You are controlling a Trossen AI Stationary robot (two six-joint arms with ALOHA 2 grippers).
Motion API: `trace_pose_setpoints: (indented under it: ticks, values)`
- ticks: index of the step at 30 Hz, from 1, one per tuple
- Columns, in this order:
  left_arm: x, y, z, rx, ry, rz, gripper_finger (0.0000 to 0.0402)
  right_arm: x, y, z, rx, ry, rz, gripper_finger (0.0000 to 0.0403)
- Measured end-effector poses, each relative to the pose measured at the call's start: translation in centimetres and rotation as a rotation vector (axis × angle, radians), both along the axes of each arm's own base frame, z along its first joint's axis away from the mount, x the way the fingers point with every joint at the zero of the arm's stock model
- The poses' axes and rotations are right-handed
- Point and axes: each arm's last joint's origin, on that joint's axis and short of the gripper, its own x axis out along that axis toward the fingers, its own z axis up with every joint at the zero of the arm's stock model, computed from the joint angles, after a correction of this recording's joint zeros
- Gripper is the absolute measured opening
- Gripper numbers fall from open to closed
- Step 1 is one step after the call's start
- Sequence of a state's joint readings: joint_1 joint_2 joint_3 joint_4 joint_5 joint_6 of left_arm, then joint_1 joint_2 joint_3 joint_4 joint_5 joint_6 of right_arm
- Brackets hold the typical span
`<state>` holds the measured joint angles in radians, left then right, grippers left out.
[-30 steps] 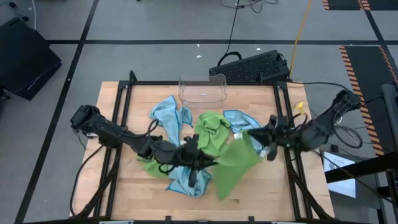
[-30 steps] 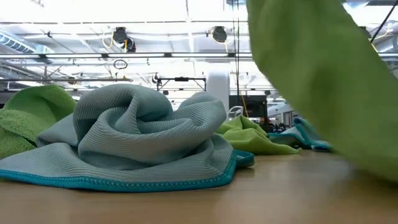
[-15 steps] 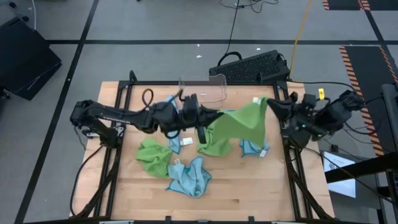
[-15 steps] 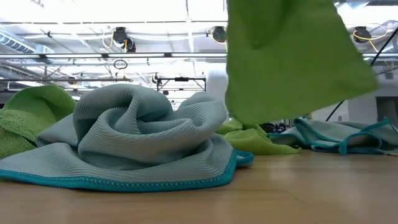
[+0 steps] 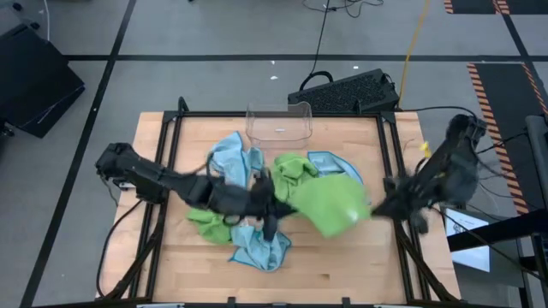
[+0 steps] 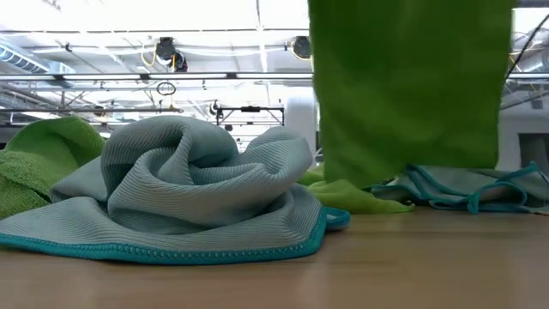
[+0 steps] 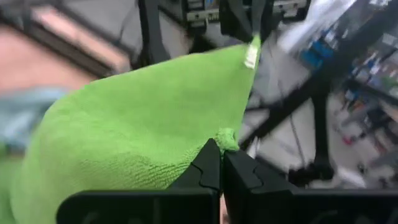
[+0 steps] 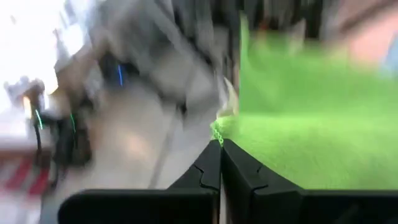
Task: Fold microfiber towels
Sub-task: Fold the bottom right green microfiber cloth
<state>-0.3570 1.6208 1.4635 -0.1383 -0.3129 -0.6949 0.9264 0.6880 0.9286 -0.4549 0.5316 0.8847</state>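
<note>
a lime green towel is stretched in the air between both arms, over the middle-right of the wooden table. the left gripper is pinched tight on one corner of it, fingers pressed together with a nub of green pile poking out above the tips; the small white tag sits on the far corner. the right gripper is likewise pinched closed on another corner of the same cloth (this view is heavily smeared). from table height the held towel hangs as a broad flat sheet, its lower edge above the cloths behind it. below, a crumpled light blue towel lies at the table's near side, a green one beside it, and another blue one farther back near the clear bin. a further green and a blue towel lie partly under the lifted sheet.
</note>
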Motion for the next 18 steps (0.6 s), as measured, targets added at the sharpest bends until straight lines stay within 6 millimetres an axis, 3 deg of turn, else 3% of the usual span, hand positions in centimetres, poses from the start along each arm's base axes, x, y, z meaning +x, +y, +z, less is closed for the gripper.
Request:
trace_pose_setpoints:
  ticks: [4, 9, 18]
  values:
    - [0.8, -3.5, -3.2, -0.067, 0.082, -0.046, 0.0002, 0.5, 2.7, -4.6, 0.024, 0.259, 0.163, 0.0]
    - [2.2, -7.7, -7.5, -0.198, 0.137, -0.131, 0.0003, 0.6, 6.4, -8.6, 0.191, 0.368, 0.311, 0.0]
    - [3.3, -12.6, -12.1, -0.294, 0.077, -0.217, 0.0003, -0.4, 9.7, -11.9, 0.251, 0.543, 0.323, 0.0]
